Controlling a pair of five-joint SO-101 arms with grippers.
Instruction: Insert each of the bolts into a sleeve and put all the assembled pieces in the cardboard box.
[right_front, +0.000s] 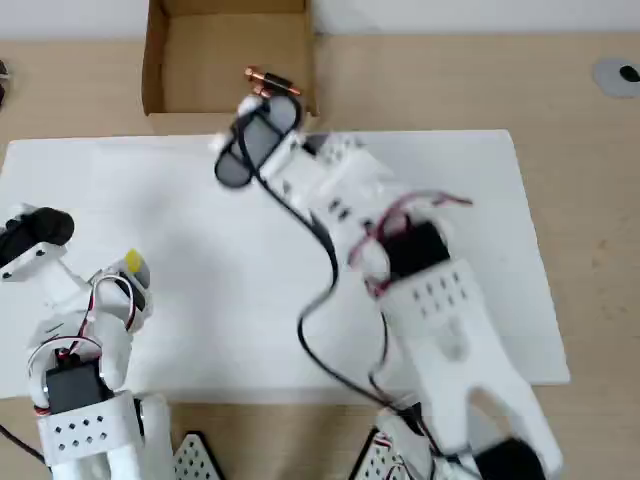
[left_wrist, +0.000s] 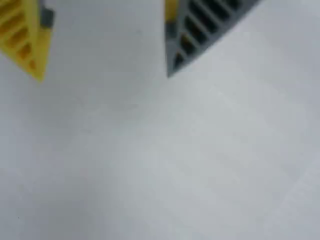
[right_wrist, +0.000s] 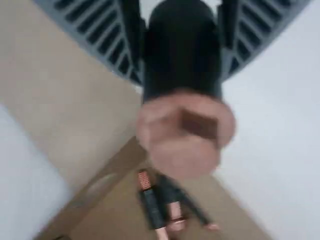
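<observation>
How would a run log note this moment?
right gripper: shut on black sleeve with copper bolt | just in front of brown cardboard box | left gripper: open, above white mat

Assembled pieces (right_front: 268, 81) inside cardboard box (right_front: 153, 70)

No text, label, number or sign can be read; the box (right_front: 153, 70) shows no legible print.
</observation>
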